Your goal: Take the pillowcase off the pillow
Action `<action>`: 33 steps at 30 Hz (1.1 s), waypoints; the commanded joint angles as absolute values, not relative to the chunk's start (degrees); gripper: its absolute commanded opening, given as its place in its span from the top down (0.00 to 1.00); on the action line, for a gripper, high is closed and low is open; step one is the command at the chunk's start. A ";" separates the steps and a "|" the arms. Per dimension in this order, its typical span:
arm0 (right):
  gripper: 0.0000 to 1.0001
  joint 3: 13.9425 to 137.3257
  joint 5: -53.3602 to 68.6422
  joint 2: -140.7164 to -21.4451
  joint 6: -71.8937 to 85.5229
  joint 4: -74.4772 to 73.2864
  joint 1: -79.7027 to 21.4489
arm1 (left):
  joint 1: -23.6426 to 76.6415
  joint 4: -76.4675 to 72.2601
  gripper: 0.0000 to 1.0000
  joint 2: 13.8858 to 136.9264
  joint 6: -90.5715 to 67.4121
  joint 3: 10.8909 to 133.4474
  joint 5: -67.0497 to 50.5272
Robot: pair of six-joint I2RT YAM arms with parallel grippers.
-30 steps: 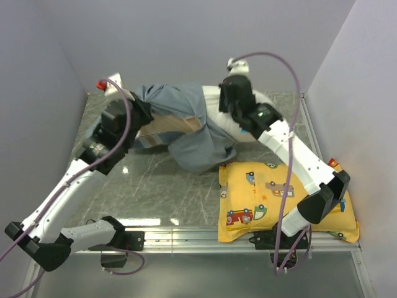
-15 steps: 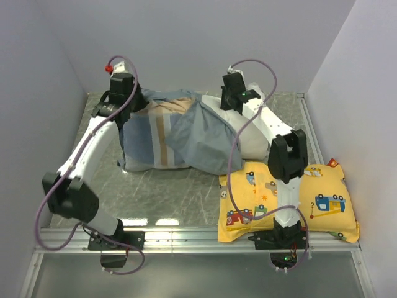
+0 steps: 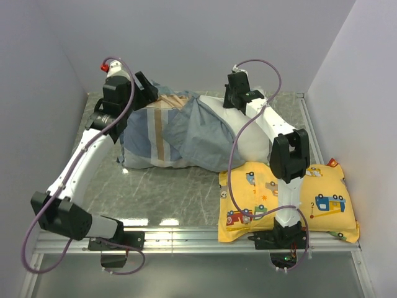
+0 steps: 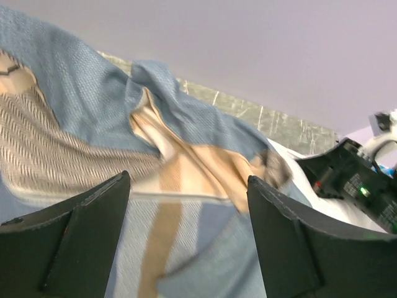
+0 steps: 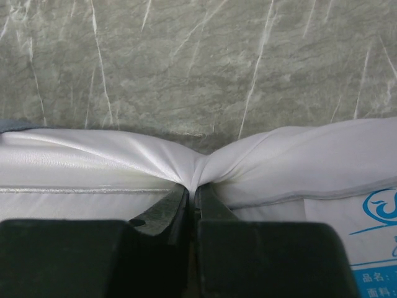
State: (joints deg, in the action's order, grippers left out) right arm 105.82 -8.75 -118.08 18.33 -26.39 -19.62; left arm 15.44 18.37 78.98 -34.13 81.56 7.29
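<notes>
The patchwork pillowcase (image 3: 155, 136) lies at the back of the table, its plain blue-grey inside (image 3: 201, 133) folded back over the middle. Out of its right end sticks the white pillow (image 3: 253, 141). My left gripper (image 3: 149, 93) hovers open over the case's back left edge. In the left wrist view its dark fingers (image 4: 298, 242) stand wide apart above the blue and beige pillowcase (image 4: 186, 174), gripping nothing. My right gripper (image 3: 234, 105) is at the pillow's back edge. The right wrist view shows that gripper (image 5: 197, 189) shut on a pinched fold of the white pillow (image 5: 298, 155).
A yellow pillow (image 3: 285, 198) printed with cartoon vehicles lies at the front right, under the right arm. Grey walls close in the marbled table (image 3: 173, 192) on the left, back and right. A metal rail (image 3: 186, 234) runs along the near edge.
My left gripper has opened and let go of the pillowcase, which has settled onto the table. The right gripper still pinches the pillow's back edge.
</notes>
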 commanded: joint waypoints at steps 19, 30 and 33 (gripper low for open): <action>0.97 103.18 -10.02 -111.45 17.23 -26.98 -19.07 | 14.35 14.93 0.54 74.09 -38.14 62.22 11.60; 1.00 107.66 -10.38 -110.66 19.51 -32.17 -10.73 | -10.61 20.57 1.00 69.53 -42.36 66.45 13.90; 1.00 108.37 -8.53 -109.87 20.56 -32.70 -6.95 | -17.48 19.51 0.99 67.94 -42.19 65.66 11.08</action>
